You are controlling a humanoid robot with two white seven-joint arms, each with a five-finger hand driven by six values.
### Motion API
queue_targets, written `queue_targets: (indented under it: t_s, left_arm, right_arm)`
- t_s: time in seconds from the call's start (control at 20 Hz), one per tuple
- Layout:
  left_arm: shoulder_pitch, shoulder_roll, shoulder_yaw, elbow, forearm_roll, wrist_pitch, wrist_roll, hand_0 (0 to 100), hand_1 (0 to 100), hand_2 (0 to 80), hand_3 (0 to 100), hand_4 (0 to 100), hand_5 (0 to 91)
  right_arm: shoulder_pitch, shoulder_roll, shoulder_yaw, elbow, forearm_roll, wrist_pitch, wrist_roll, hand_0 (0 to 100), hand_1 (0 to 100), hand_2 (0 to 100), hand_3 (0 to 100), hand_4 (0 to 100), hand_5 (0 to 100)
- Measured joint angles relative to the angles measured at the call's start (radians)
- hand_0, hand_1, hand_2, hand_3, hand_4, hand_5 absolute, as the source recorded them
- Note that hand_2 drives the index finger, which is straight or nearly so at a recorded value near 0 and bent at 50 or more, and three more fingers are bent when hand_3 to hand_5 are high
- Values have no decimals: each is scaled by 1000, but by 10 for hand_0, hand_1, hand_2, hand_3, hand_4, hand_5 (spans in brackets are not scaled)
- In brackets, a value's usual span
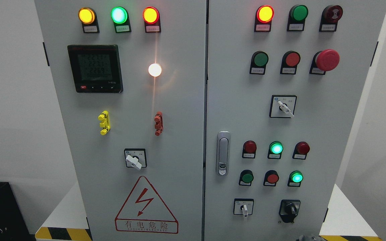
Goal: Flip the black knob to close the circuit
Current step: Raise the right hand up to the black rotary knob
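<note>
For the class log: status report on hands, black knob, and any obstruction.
Left hand not in view, right just showing at the bottom edge. Black knob untouched, lower right of right door. Nothing in front of it.

I see a bright, evenly lit, sharp view of the cabinet [179,134]. A white glare spot [154,69] flares on its left door, streaking downward; the lit lamps bloom slightly.

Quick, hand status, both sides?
Left hand: not in view.
Right hand: just barely in view, bottom edge. The black knob is untouched.
</note>
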Motion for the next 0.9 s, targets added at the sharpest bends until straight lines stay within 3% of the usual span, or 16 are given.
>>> queue_targets:
  t_s: [0.35, 0.9]
  left_arm:
    - [0, 0, 0, 0, 0, 0, 0, 120, 556, 0, 0, 0, 0]
    - [0, 0, 0, 0, 0, 0, -5, 120, 556, 0, 0, 0, 0]
  right_arm:
    - [-45, -12, -14, -13, 13, 0, 44, 0, 0, 946, 1000, 973, 950]
    - [-96, -29, -29, -22, 37, 4, 72, 0, 0, 944, 1000, 973, 951]
